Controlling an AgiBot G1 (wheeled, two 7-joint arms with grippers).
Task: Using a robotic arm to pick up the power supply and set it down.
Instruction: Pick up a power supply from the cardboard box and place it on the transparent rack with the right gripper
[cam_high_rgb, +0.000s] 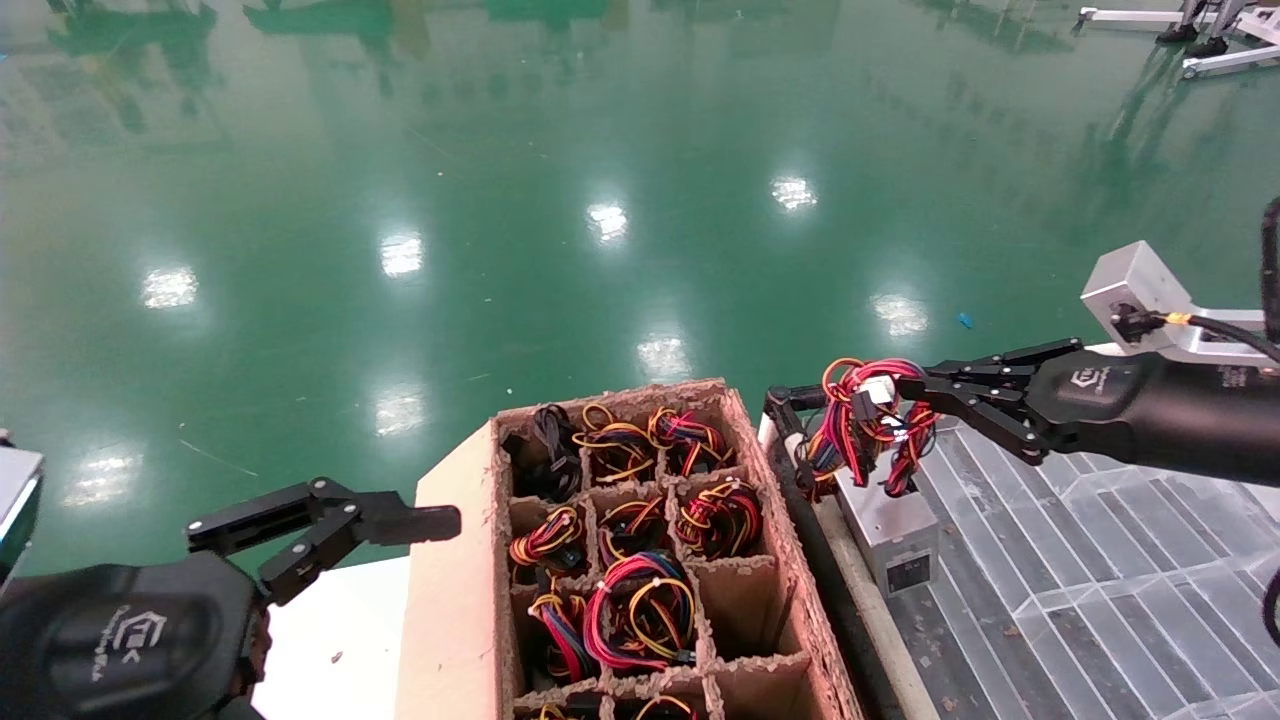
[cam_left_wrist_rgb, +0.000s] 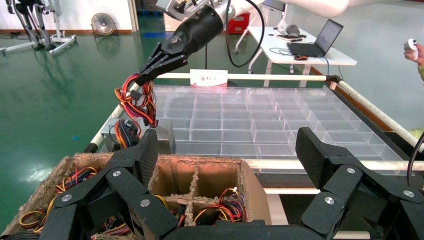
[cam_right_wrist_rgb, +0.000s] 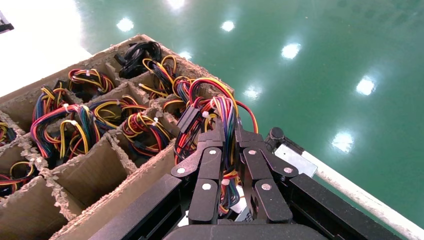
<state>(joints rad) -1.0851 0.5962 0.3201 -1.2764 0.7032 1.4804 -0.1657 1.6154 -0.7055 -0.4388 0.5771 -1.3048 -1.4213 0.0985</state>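
A clear plastic grid tray (cam_high_rgb: 1100, 560) of many shallow compartments lies flat on the right, with the power supply (cam_high_rgb: 893, 540) at its far-left corner, held by the cables in the right gripper. Just beside it stands a cardboard box (cam_high_rgb: 450, 600) with dividers, cells holding wire bundles.

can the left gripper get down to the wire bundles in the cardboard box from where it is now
Probably yes. The left gripper hangs open just beside the cardboard box, whose compartments are open-topped with wire bundles exposed. Nothing covers them; the right gripper is off over the clear tray.
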